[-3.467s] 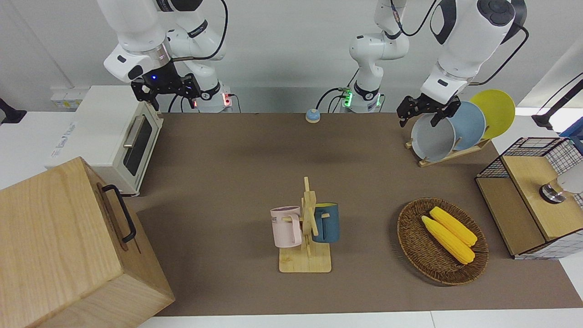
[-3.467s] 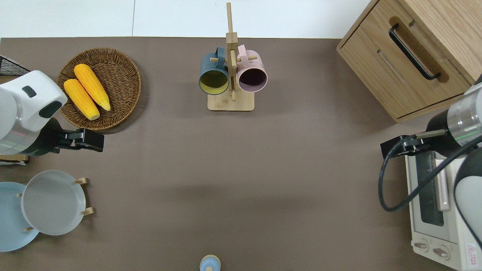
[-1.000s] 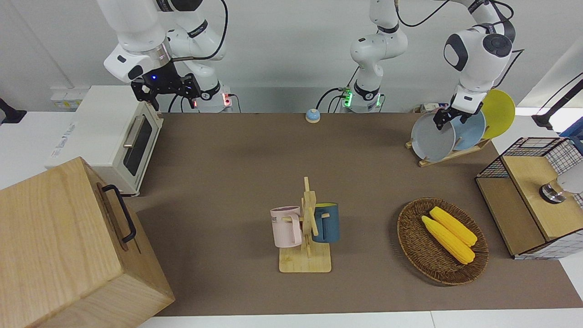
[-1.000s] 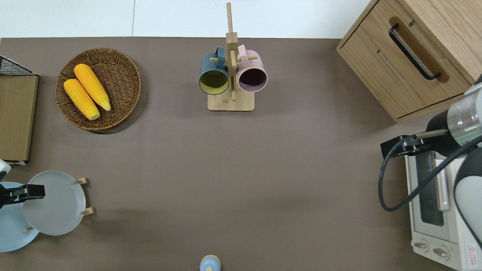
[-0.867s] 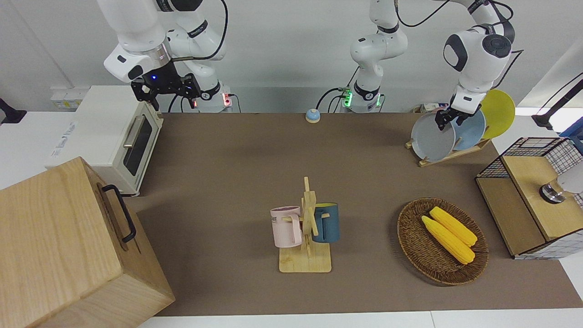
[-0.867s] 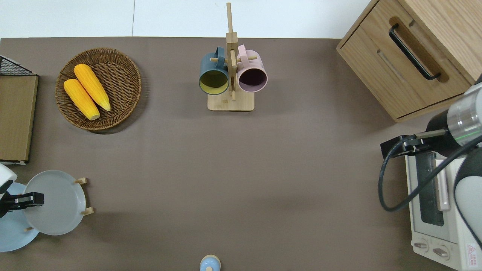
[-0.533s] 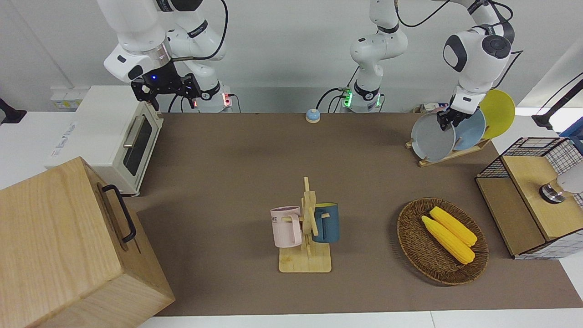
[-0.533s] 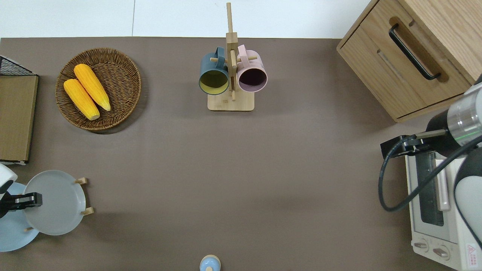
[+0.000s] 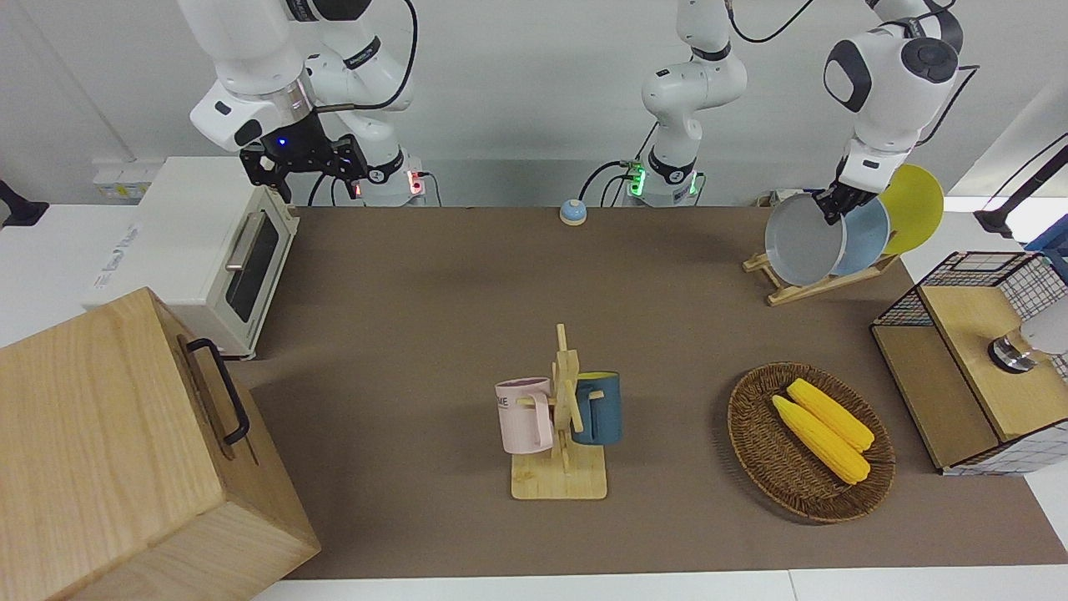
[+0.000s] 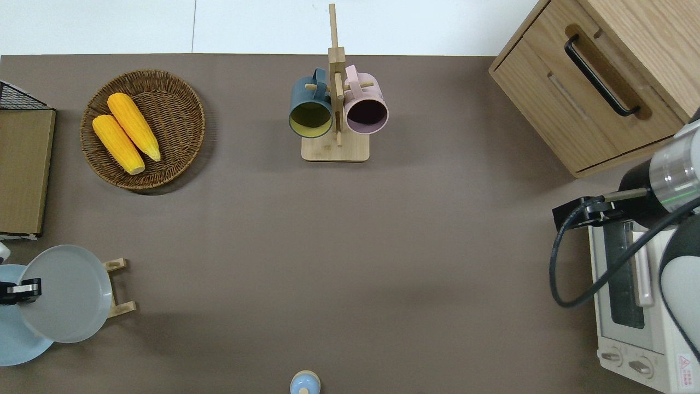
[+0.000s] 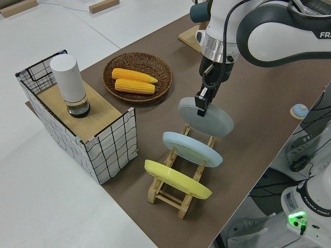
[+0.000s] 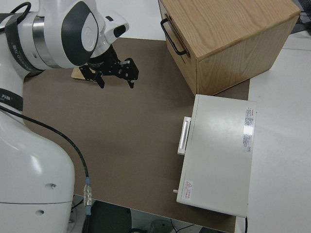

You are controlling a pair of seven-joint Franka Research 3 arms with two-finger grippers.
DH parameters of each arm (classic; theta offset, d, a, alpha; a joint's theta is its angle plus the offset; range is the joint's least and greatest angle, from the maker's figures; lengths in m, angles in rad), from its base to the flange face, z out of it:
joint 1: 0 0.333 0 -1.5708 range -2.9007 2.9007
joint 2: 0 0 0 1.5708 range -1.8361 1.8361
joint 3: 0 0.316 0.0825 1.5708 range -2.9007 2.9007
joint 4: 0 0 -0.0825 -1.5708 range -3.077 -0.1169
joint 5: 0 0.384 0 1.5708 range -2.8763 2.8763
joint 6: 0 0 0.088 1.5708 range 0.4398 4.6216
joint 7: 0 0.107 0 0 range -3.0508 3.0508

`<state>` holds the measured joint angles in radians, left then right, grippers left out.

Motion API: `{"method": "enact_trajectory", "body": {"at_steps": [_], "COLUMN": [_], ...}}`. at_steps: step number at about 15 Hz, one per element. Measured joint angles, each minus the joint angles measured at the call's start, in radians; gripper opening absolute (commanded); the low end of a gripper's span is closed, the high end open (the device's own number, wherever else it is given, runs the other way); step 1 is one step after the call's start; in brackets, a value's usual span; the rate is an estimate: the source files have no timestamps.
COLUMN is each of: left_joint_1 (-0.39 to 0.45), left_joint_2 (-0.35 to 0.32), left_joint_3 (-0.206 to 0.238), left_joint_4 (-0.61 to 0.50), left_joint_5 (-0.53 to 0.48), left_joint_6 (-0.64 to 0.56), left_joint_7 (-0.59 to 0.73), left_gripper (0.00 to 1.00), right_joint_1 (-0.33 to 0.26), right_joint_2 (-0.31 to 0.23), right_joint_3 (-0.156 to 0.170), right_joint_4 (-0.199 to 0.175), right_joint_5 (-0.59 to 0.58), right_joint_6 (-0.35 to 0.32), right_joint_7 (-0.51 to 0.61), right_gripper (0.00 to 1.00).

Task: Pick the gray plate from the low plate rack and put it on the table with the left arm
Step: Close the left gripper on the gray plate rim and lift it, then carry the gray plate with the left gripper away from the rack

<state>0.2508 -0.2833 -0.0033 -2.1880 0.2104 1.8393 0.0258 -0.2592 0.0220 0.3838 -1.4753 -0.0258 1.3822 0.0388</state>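
1. While the right arm stays parked, its right gripper (image 12: 115,73) shows its fingers spread apart with nothing between them.
2. Wooden mug stand (image 9: 560,417), mid-table, carries a pink and a blue mug; the bare brown table (image 9: 434,317) between this stand and the robots looks like a suitable set-down zone.
3. Wicker basket (image 9: 808,440) with two corn cobs lies toward the left arm's end of the table, farther from the robots than the low plate rack (image 11: 182,182); judged, the carry path should avoid it.
4. Left gripper (image 11: 200,105) is clamped on the upper rim of the gray plate (image 11: 206,117), which hangs tilted over the rack's front slot, lifted clear of the pegs.
   - Rim grasp from above: the plates stand slanted on edge, so only the upper rim is open to the fingers.
5. Light blue plate (image 11: 192,149) and yellow plate (image 11: 177,179) remain seated in the next slots, leaning on the slanted pegs that keep them apart.
6. Judged stage: extraction from the rack is done; transfer and placement on the table are not yet done.
7. Caution: a plate held by one rim edge may swing or slip; lowering it flat calls for a wrist turn.
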Motion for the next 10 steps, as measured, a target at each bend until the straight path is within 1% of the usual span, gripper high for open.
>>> {"method": "enact_trajectory", "body": {"at_steps": [2,5,7,10], "left_joint_1": [-0.005,-0.009,-0.015,-0.074], "left_joint_2": [-0.005,-0.006,-0.003,0.000], "left_joint_3": [-0.012,-0.026,-0.033,-0.037], "left_joint_4": [0.083,0.128,0.128,0.127], "left_joint_5": [0.000,-0.002,-0.078,-0.212], "left_joint_6": [-0.091,-0.132,-0.134,-0.142], "left_joint_7": [0.002,0.002,0.002,0.003], "left_gripper": [0.01,0.01,0.01,0.01], "right_joint_1": [0.000,0.000,0.000,0.000], "right_joint_2": [0.000,0.000,0.000,0.000], "right_joint_3": [0.000,0.000,0.000,0.000], "right_joint_4": [0.000,0.000,0.000,0.000], "right_joint_5": [0.000,0.000,0.000,0.000], "right_joint_6": [0.000,0.000,0.000,0.000], "right_joint_7": [0.000,0.000,0.000,0.000], "right_gripper": [0.983,0.983,0.983,0.983]}}
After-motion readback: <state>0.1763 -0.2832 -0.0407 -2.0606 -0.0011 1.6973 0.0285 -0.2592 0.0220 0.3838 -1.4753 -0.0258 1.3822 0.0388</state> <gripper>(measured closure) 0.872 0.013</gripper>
